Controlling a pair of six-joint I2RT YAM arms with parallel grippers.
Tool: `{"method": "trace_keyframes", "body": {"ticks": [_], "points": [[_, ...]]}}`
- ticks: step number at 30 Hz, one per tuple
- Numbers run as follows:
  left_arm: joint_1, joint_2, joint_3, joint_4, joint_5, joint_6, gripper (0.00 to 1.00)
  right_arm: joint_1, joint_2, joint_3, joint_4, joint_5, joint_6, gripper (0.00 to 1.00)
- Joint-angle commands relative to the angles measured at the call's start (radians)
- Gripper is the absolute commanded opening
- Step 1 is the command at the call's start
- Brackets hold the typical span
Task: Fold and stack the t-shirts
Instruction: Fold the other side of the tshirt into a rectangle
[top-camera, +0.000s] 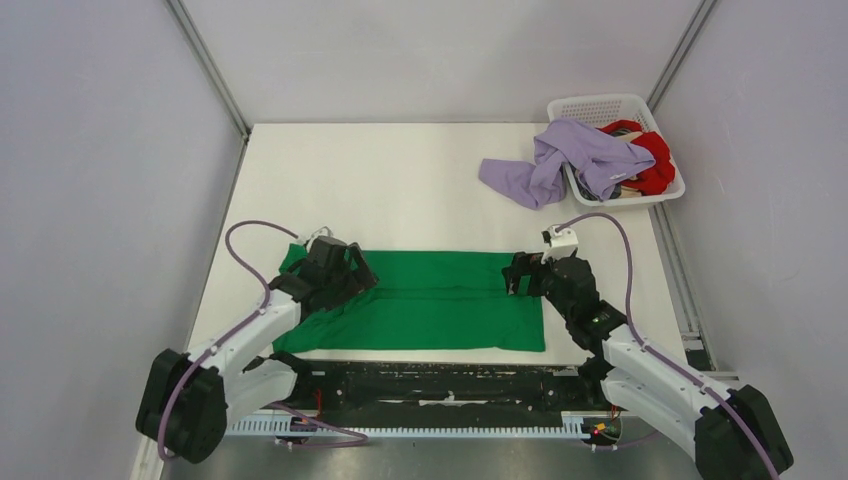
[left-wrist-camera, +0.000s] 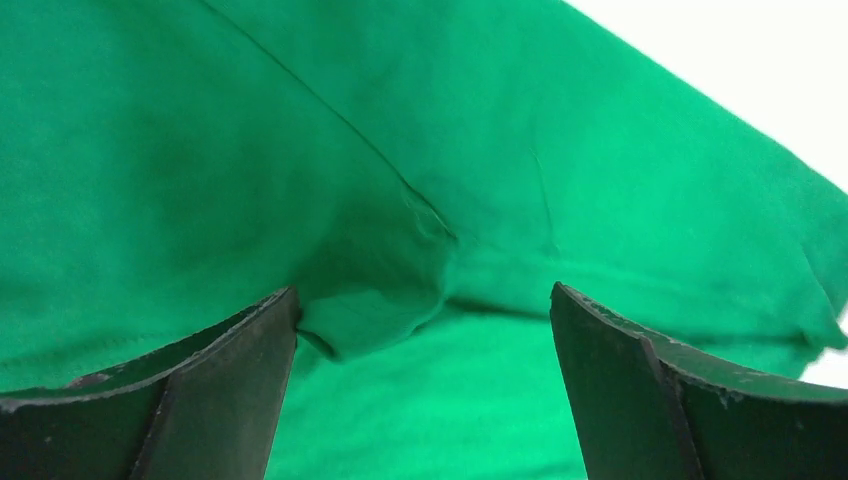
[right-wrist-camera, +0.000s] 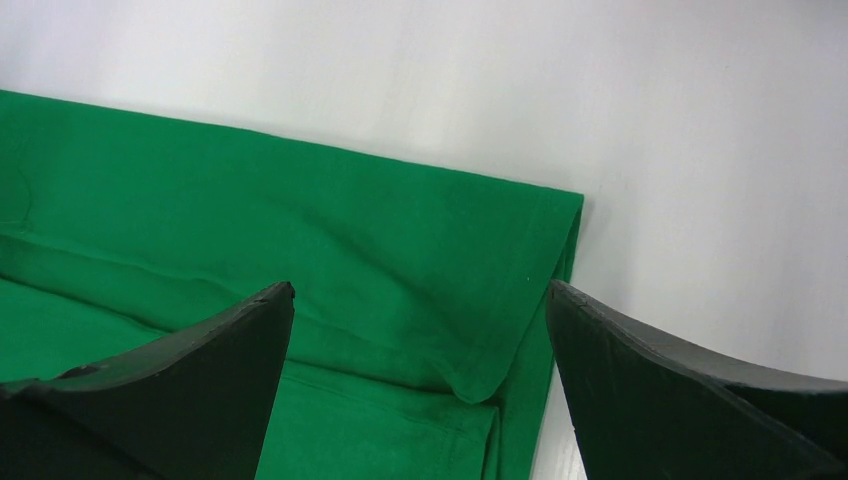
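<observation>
The bright green t-shirt (top-camera: 430, 300) lies flat near the front of the table, its far part folded over toward me. My left gripper (top-camera: 352, 272) is open over its left end; in the left wrist view (left-wrist-camera: 425, 330) a small cloth fold (left-wrist-camera: 365, 315) sits by the left finger (left-wrist-camera: 230, 380). My right gripper (top-camera: 515, 275) is open over the right end; in the right wrist view (right-wrist-camera: 420, 330) the folded corner (right-wrist-camera: 480, 385) lies between the jaws. The lavender t-shirt (top-camera: 560, 160) hangs out of the basket. The red t-shirt (top-camera: 655, 160) is inside it.
A white lattice basket (top-camera: 600, 108) stands at the table's far right corner. Grey walls stand on both sides and behind. A black rail (top-camera: 440, 385) runs along the near edge between the arm bases.
</observation>
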Motion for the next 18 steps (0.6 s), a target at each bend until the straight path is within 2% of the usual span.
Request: {"method": "trace_keyframes", "body": {"ticks": [1, 4, 10, 12, 15, 18], "points": [[-0.021, -0.115, -0.017, -0.093, 0.191, 0.06, 1.0, 0.002, 0.001, -0.008, 0.017, 0.0, -0.018, 0.98], [-0.072, -0.156, -0.024, -0.174, 0.234, 0.065, 1.0, 0.001, -0.008, -0.009, 0.009, -0.007, -0.024, 0.98], [-0.185, -0.236, 0.015, -0.175, 0.307, 0.077, 1.0, 0.002, -0.047, -0.014, 0.023, -0.065, -0.075, 0.98], [-0.187, -0.276, 0.05, -0.179, 0.264, 0.095, 1.0, 0.002, -0.037, -0.013, 0.038, -0.141, -0.114, 0.98], [-0.187, -0.352, 0.121, -0.213, 0.073, 0.087, 1.0, 0.002, 0.044, 0.021, 0.027, -0.296, -0.155, 0.98], [-0.179, -0.4, 0.105, -0.14, -0.087, 0.034, 1.0, 0.002, 0.156, 0.08, 0.003, -0.35, -0.165, 0.98]]}}
